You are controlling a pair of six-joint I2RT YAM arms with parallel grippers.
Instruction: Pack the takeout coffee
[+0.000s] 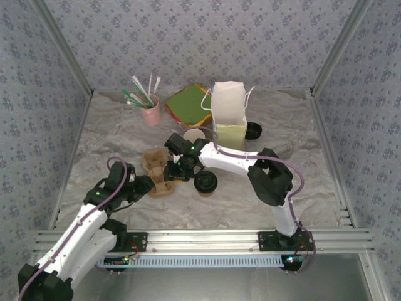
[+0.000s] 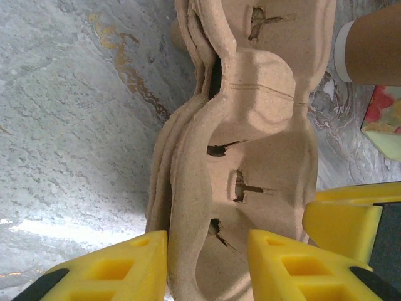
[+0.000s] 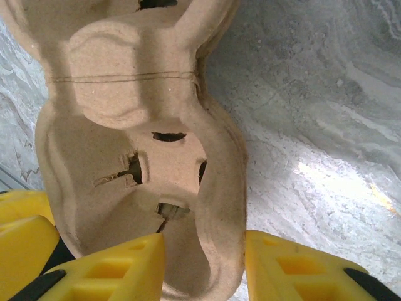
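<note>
The cup carrier (image 1: pixel 158 164) lies on the tabletop (image 1: pixel 113 144). The left gripper (image 2: pixel 207 257) is at its near-left end and the right gripper (image 3: pixel 203 257) at its right side, each with a carrier edge between its fingers. The takeout coffee (image 1: pixel 205 182) stands just right of the right gripper. The lidless cup (image 1: pixel 194 134) stands just behind the right gripper, with the paper bag (image 1: pixel 229 110) farther behind and to the right. A loose lid (image 1: pixel 254 130) lies right of the bag. The straw cup (image 1: pixel 151 114) and napkin stack (image 1: pixel 187 103) sit well behind the left gripper.
</note>
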